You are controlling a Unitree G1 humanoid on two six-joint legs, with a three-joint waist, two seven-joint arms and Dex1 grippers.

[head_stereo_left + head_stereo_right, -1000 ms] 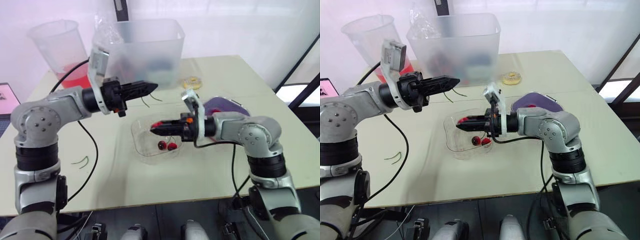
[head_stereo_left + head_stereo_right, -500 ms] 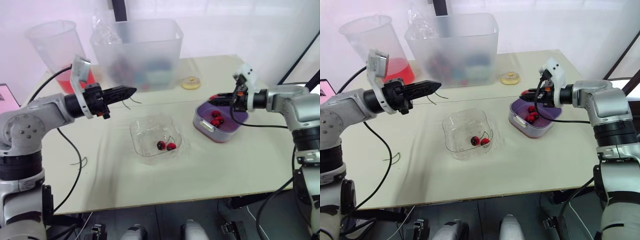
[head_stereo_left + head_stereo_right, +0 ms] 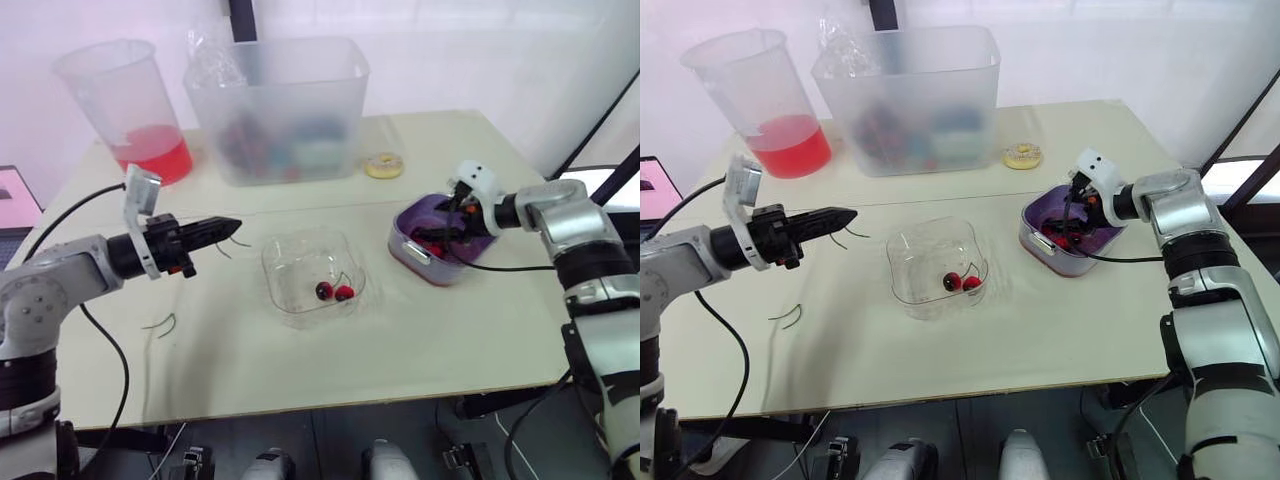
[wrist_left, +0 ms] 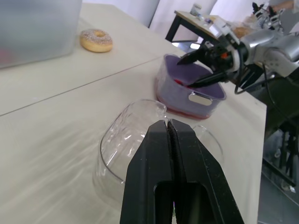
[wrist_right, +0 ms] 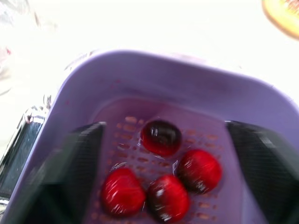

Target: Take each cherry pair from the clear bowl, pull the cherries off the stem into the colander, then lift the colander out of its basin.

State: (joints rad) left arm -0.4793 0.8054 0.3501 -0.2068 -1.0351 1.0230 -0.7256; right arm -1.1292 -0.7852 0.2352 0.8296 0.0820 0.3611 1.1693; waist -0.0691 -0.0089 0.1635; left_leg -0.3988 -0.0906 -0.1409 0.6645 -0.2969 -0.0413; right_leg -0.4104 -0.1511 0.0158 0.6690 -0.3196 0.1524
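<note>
Left gripper [image 4: 167, 123] closed on cherry stems, hovering just short of the clear bowl [image 3: 275, 262], one cherry pair [image 3: 334, 291] inside beyond its tips, right gripper [image 5: 164, 125] spread wide over the purple colander [image 5: 154, 74], four loose cherries [image 5: 198, 170] between its fingers.

Right tool [image 3: 1071, 227] now dips into colander [image 3: 1032, 222] (left tool [image 3: 848, 213] withdrew).
</note>
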